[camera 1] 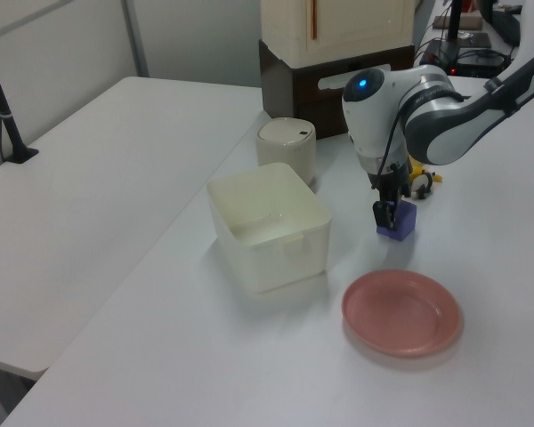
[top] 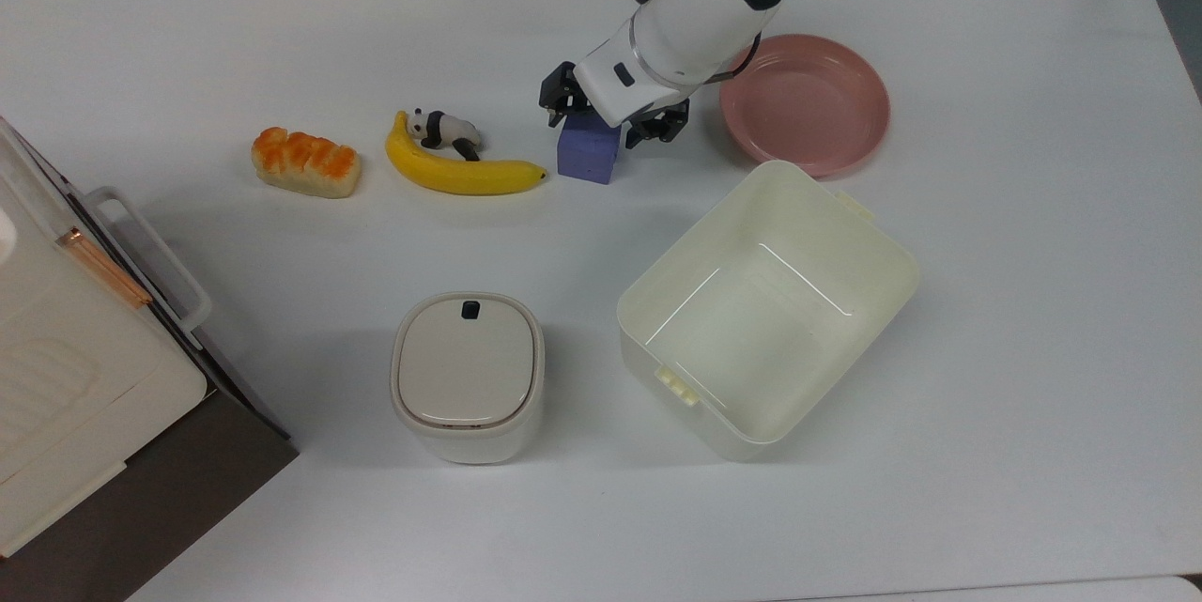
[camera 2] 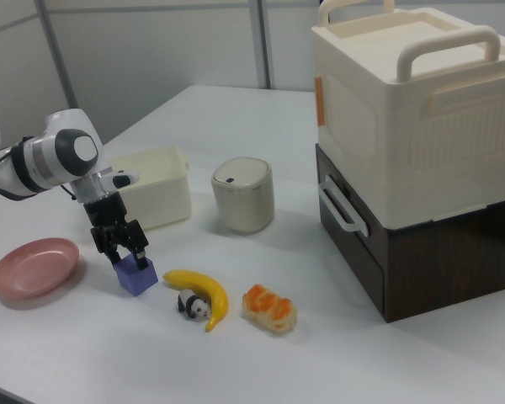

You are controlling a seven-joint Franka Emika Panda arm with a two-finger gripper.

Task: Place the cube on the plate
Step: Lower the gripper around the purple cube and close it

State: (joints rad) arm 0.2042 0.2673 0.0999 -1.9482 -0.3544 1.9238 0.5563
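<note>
Your gripper [top: 610, 118] straddles the cube [top: 588, 157] on the white table [top: 282, 38], fingers spread to either side and not yet closed. The cube sits at the banana's [top: 460, 173] three o'clock in the top view. Next, you likely close, lift, then carry toward the cube's two o'clock to the plate [top: 805, 101].

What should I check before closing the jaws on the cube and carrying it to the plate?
1. Gripper astride the cube: ok, one finger on each side.
2. Jaws open: ok.
3. Jaws low enough on the cube: cannot tell.
4. Plate bare: ok.
5. Banana clear of the jaws: ok, its tip is beside the cube but apart.
6. Cream tub off the direct path to the plate: ok.
</note>
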